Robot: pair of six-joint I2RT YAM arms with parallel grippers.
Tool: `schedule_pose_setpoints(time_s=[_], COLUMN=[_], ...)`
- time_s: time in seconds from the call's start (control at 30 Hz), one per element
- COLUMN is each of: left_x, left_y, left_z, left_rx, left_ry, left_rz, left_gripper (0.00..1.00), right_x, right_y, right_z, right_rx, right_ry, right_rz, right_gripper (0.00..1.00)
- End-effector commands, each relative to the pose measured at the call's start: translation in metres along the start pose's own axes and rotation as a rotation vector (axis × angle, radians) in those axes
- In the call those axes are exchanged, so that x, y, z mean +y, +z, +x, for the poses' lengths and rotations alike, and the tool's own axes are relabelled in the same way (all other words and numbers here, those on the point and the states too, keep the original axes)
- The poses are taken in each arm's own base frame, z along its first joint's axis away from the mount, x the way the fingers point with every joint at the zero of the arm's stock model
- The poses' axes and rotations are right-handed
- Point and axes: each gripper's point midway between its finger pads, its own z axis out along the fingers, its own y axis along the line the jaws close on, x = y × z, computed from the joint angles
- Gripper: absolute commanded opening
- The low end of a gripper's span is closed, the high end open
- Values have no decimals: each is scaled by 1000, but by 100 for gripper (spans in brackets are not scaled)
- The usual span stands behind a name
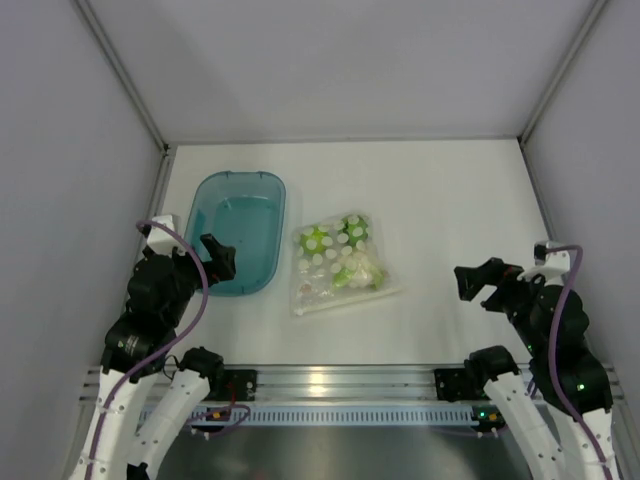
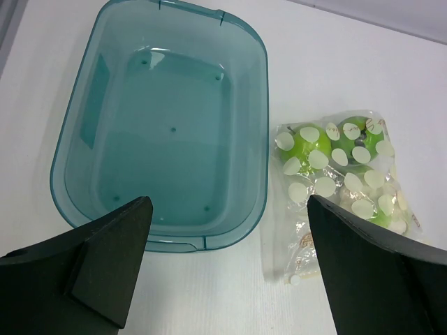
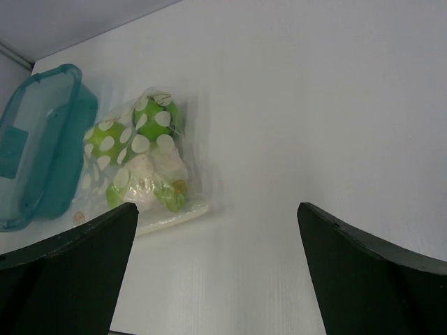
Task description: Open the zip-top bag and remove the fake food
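The zip-top bag (image 1: 340, 262) lies flat at the table's middle, a clear pouch with pale dots. Inside it is the fake food: two green balls (image 1: 315, 240) at its far end and a whitish leafy lump (image 1: 362, 268) nearer me. My left gripper (image 1: 218, 257) hovers open over the tub's near right corner, left of the bag. In the left wrist view the bag (image 2: 342, 181) lies just beyond the right finger of the left gripper (image 2: 229, 209). My right gripper (image 1: 480, 282) stands open well right of the bag. From the right wrist the bag (image 3: 140, 167) sits ahead-left of the right gripper (image 3: 217, 209).
An empty teal plastic tub (image 1: 282, 200) stands left of the bag, its rim (image 2: 262, 105) almost touching the pouch. Grey walls enclose the table on three sides. An aluminium rail (image 1: 340, 385) runs along the near edge between the arm bases.
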Motion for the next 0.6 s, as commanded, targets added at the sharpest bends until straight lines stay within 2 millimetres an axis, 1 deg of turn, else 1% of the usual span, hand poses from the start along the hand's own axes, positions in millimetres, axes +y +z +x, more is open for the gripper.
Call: schedule_pose_setpoints(time_s=[0.0,0.13,0.3,0.37,0.4,0.5,0.53,0.57], left_x=[-4,-4,-5,-9,-12,-23,-24,-24], left_y=[1,2,5,8,9,20,28,32], left_z=[-11,-11,-9,-7,-7,2,9,10], left_rx=[-48,-46,-32,-13,-4,67,109,128], left_ry=[-17,-19,-15,-7,-1,24,35,35], left_rz=[15,8,11,28,45,92,88,74], left_gripper=[98,98,98,99,99,99,99,99], right_x=[6,8,21,27,29,31,30,29], right_y=[4,7,17,19,21,23,24,24], right_z=[-12,-8,8,16,17,22,23,25], right_rx=[-37,-17,75,105,111,135,139,145], right_ry=[14,8,-2,-3,-2,-2,-2,-2], right_rz=[-16,-28,-103,-141,-152,-164,-162,-160], right_gripper=[100,99,99,99,99,99,99,99])
